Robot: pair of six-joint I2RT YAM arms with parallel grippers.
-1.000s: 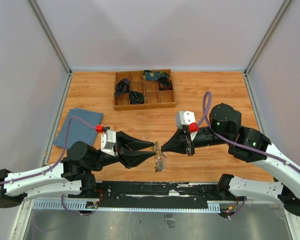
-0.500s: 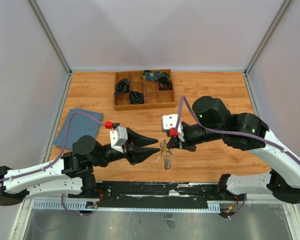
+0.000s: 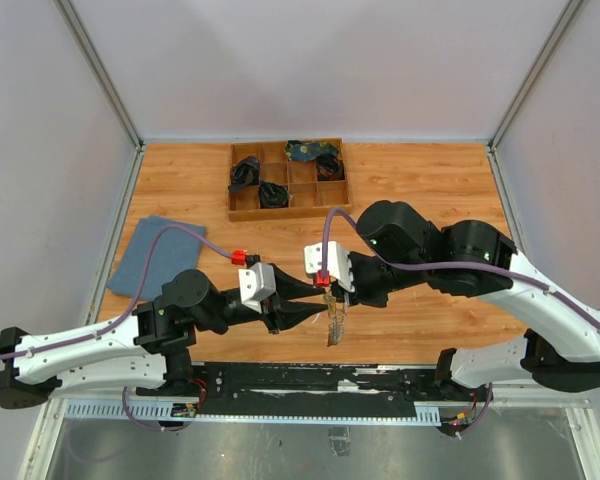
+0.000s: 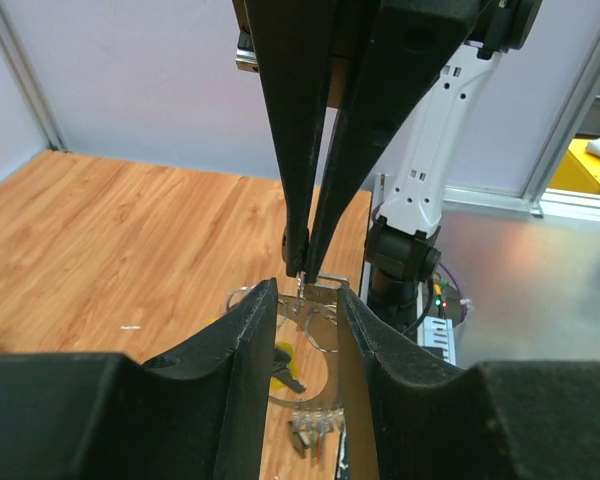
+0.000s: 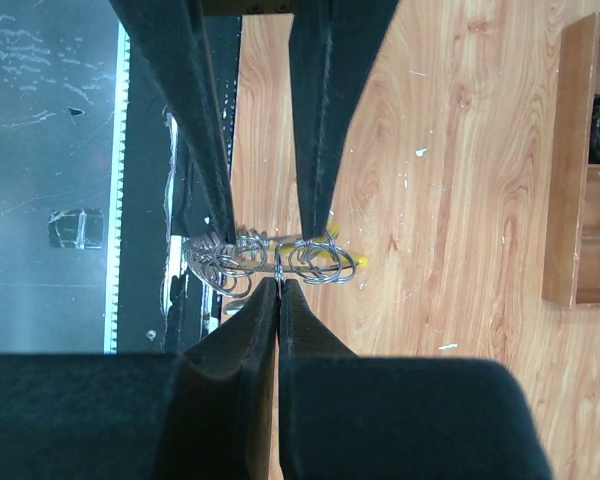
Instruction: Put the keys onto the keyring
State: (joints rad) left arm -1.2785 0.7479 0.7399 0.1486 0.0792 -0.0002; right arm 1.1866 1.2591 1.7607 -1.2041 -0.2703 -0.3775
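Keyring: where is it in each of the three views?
Top external: keyring lower centre, over the wooden table's near edge.
Left wrist: keyring low centre of frame.
Right wrist: keyring mid-frame, yellow piece on its right side.
Shared landmark: the wooden table.

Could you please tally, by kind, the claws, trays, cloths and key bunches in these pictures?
Claws: 2, the left claw and the right claw
Wooden tray: 1
Blue cloth: 1
Bunch of keys: 1
Total: 5
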